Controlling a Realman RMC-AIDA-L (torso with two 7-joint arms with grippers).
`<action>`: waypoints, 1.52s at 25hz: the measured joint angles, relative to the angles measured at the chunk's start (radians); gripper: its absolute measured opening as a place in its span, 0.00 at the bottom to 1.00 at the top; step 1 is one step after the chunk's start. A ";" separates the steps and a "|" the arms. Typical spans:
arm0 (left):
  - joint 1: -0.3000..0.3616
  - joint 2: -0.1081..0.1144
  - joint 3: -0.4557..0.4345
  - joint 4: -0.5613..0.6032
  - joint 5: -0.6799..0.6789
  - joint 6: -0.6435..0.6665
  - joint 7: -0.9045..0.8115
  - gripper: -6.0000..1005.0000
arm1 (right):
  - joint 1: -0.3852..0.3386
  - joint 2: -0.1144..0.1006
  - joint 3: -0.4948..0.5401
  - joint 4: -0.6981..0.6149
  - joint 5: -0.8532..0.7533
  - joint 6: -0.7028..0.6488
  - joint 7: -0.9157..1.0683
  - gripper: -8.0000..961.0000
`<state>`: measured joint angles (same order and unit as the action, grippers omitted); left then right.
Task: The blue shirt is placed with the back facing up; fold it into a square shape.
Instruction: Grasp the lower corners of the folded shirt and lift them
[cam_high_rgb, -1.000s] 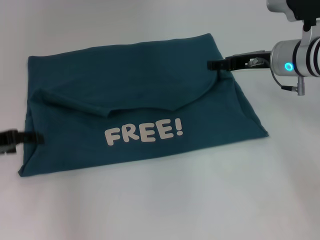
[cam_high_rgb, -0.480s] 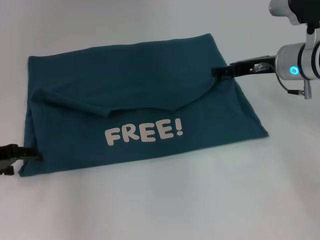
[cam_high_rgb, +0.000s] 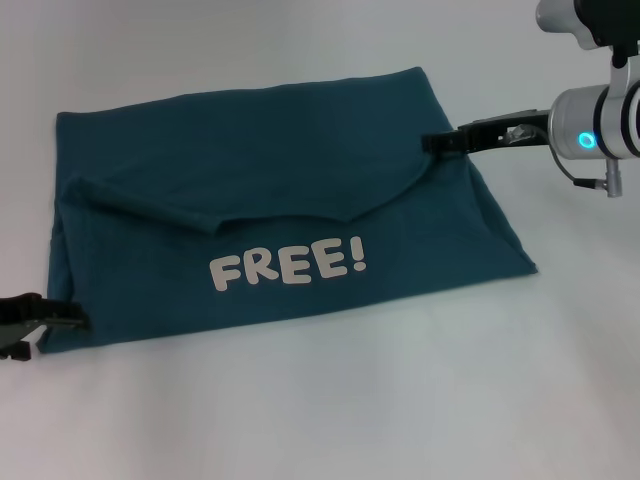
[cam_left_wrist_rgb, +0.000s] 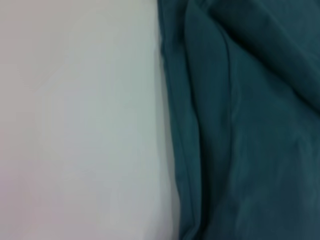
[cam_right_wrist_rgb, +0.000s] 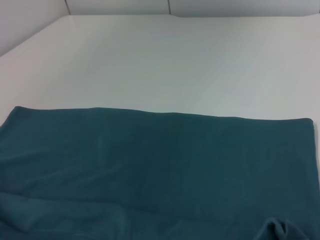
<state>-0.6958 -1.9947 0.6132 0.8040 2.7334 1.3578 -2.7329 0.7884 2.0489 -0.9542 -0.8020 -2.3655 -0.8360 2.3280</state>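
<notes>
The blue shirt (cam_high_rgb: 280, 190) lies flat on the white table, folded into a wide band. A curved flap covers its far half, and white letters reading "FREE!" (cam_high_rgb: 288, 267) show on the near half. My left gripper (cam_high_rgb: 55, 336) sits low at the shirt's near left corner, open, its upper finger touching the hem. The left wrist view shows that folded edge of the shirt (cam_left_wrist_rgb: 250, 125) against bare table. My right gripper (cam_high_rgb: 432, 143) reaches in from the right to the shirt's far right edge. The right wrist view looks across the shirt (cam_right_wrist_rgb: 150, 165).
White table (cam_high_rgb: 330, 400) surrounds the cloth on all sides. The right wrist view shows the table's far edge (cam_right_wrist_rgb: 65, 11) with a pale wall behind it.
My left gripper has slid along the shirt's left edge toward me, down to the near corner. The right gripper has drawn back slightly to the right. The shirt has not moved.
</notes>
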 joint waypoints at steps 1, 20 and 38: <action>-0.003 0.000 0.001 -0.004 0.006 -0.002 -0.003 0.94 | 0.000 0.001 0.000 -0.001 0.000 0.000 -0.001 0.96; -0.064 -0.001 0.013 -0.088 0.012 -0.066 0.008 0.94 | -0.005 0.010 0.000 -0.003 0.000 -0.026 -0.002 0.96; -0.088 -0.013 0.057 -0.123 0.010 -0.124 0.056 0.89 | -0.034 0.018 0.002 -0.052 0.000 -0.052 0.004 0.95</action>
<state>-0.7839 -2.0080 0.6702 0.6811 2.7432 1.2334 -2.6769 0.7541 2.0666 -0.9525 -0.8537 -2.3653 -0.8876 2.3317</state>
